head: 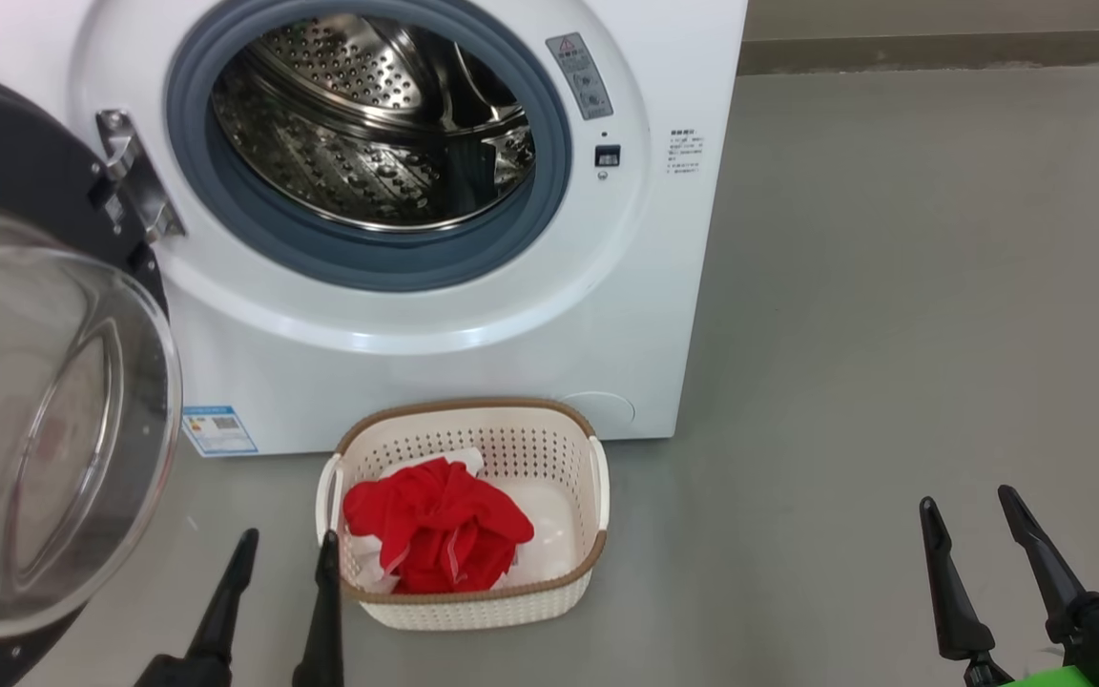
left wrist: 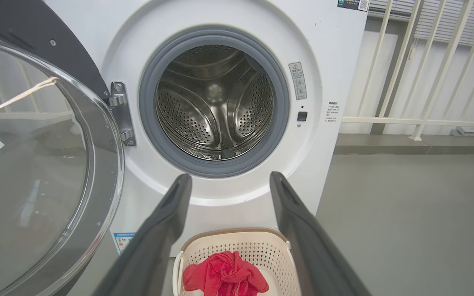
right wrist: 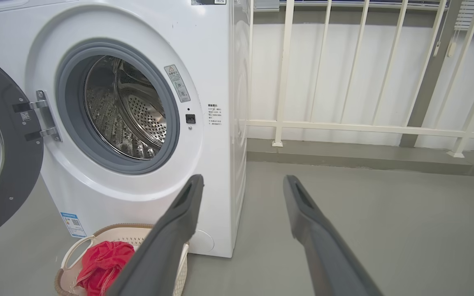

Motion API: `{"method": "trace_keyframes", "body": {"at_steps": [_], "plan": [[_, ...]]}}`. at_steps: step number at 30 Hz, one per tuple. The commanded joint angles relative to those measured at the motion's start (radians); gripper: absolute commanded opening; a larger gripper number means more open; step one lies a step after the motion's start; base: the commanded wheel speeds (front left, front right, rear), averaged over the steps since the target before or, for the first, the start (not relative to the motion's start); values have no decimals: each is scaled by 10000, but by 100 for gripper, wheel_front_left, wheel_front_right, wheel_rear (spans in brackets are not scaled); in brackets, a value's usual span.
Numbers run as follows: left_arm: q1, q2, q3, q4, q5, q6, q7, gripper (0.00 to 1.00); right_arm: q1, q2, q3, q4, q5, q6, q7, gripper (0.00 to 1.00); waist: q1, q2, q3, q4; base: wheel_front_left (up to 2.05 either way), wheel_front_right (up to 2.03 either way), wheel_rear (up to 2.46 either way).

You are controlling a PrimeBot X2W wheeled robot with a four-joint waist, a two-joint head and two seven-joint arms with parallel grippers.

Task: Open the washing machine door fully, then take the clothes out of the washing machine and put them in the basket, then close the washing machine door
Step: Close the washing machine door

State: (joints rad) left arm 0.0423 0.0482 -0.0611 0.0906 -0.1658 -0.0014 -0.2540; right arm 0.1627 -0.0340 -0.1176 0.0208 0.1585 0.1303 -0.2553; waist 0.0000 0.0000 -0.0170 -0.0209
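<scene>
The white washing machine (head: 473, 324) stands with its round black door (head: 44, 401) swung wide to the left, and its steel drum (head: 373, 124) holds nothing I can see. Red clothes (head: 435, 536) with white parts lie in the cream basket (head: 473, 611) on the floor in front of the machine. My left gripper (head: 287, 549) is open just left of the basket, one fingertip by its rim. My right gripper (head: 967, 501) is open over bare floor at the lower right. The left wrist view shows the drum (left wrist: 214, 102), door (left wrist: 35, 156) and clothes (left wrist: 224, 275).
Grey floor (head: 893, 334) spreads to the right of the machine. A white railing (right wrist: 364, 127) on a low kerb runs behind it. The open door's glass bowl (head: 53, 429) bulges out close to my left arm.
</scene>
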Motion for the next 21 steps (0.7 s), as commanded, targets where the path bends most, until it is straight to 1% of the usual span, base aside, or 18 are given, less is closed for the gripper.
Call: {"method": "trace_keyframes", "body": {"at_steps": [1,8,12,21], "plan": [[-260,84,269,-238,213,17,-78,100,-196,-162,200,-237,-42,4,-65,100,0,0,-5,7,-120,120,0],[-317,107,224,-86,470,247,-78,100,-209,-162,215,-249,-44,4,-65,100,0,0,-21,33,-66,66,0],[-347,113,283,-219,557,352,-78,100,-190,-162,220,-242,-33,4,-65,100,0,0,-1,47,-3,3,0],[-327,146,308,-297,677,425,-78,100,-227,-162,161,-251,-23,4,-65,100,0,0,69,57,0,0,0]]}}
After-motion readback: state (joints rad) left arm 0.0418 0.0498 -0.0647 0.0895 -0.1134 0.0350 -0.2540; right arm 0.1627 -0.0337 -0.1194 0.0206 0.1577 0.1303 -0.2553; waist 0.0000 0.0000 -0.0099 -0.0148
